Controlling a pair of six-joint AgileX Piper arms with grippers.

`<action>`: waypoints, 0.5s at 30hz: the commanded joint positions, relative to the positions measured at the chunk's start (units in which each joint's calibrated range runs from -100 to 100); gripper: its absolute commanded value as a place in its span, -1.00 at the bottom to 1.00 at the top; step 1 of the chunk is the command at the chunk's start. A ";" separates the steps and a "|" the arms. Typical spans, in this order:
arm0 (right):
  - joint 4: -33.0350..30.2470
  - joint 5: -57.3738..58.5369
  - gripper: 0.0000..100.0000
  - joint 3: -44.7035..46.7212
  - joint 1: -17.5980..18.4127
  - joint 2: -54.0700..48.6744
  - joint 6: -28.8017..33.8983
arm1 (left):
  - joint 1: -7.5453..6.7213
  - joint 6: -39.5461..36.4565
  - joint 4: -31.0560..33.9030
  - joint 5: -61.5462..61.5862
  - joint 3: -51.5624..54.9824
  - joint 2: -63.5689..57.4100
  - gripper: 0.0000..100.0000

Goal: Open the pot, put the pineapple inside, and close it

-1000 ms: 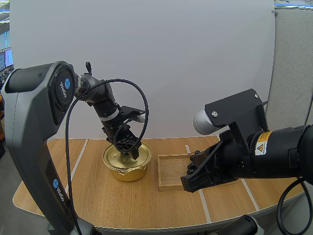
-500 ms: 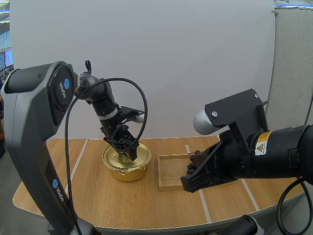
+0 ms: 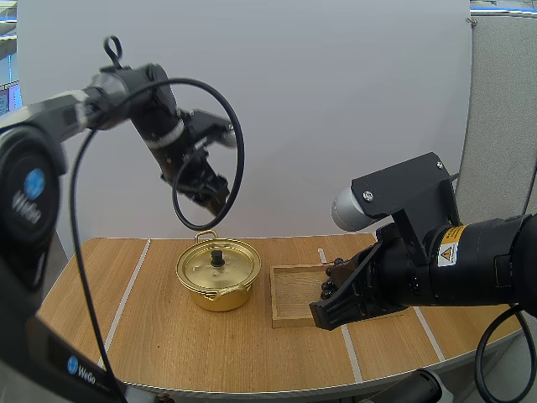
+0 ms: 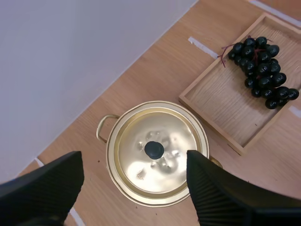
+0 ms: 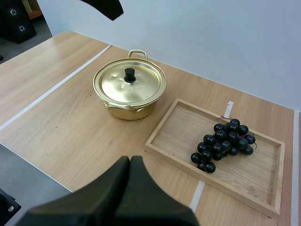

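A gold pot (image 3: 218,275) stands on the table with its lid (image 4: 157,150) on; the lid's black knob (image 5: 129,74) is free. My left gripper (image 4: 134,154) hangs open high above the pot, nothing between its fingers; in the high view it (image 3: 216,200) is well clear of the lid. A bunch of dark grapes (image 5: 226,141) lies in the wooden tray (image 5: 178,136) right of the pot. My right gripper (image 5: 130,161) is shut on nothing, near the table's front edge, short of the tray. No pineapple is visible.
White tape lines (image 5: 51,89) cross the wooden table. My right arm (image 3: 419,260) covers the tray's right part in the high view. Bare tabletop lies left of and in front of the pot.
My left gripper has risen from the pot's lid to well above it. The lid stays on the pot. The right arm has not moved.
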 commanded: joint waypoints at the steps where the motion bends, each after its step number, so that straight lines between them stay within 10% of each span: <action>1: -0.38 0.00 -1.00 0.21 -0.22 -0.50 -0.07 | 0.00 -0.72 0.32 1.12 -1.73 -13.88 1.00; 15: -0.38 0.00 -1.00 0.21 -0.22 -0.50 -0.07 | 0.00 -4.13 1.16 1.12 -1.73 -40.11 1.00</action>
